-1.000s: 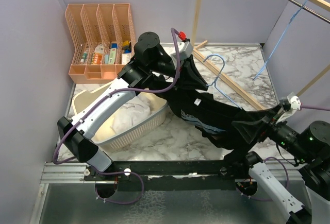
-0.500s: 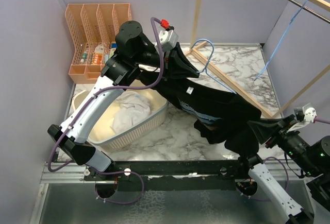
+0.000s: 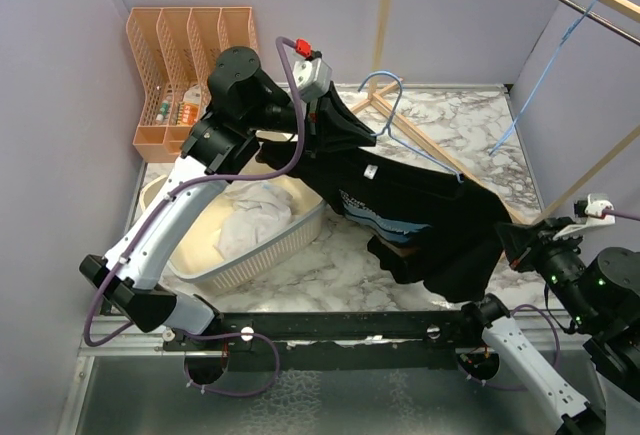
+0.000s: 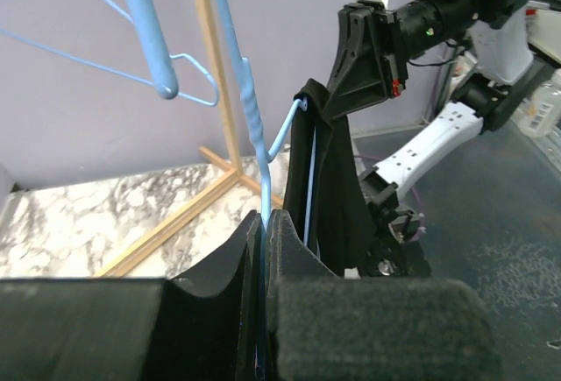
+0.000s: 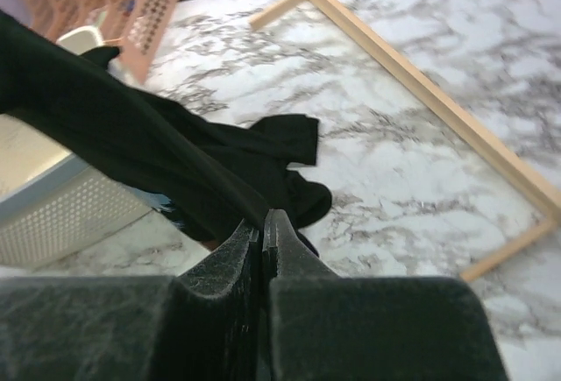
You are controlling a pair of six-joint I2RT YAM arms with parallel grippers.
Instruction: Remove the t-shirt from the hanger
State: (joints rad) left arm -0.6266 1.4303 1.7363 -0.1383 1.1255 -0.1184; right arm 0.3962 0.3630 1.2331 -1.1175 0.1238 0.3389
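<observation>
With the left tool (image 3: pixel 338 133) clamped on the hanger (image 4: pixel 253 120) and the right tool (image 5: pixel 263 223) clamped on the t-shirt (image 3: pixel 425 217), draw them steadily apart.

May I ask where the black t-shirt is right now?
In the top view the black t-shirt stretches across mid-table, from the left gripper beside the laundry basket to the right gripper at front right.

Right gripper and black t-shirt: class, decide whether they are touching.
Touching. In the right wrist view the right gripper has its jaws shut on a fold of the t-shirt.
</observation>
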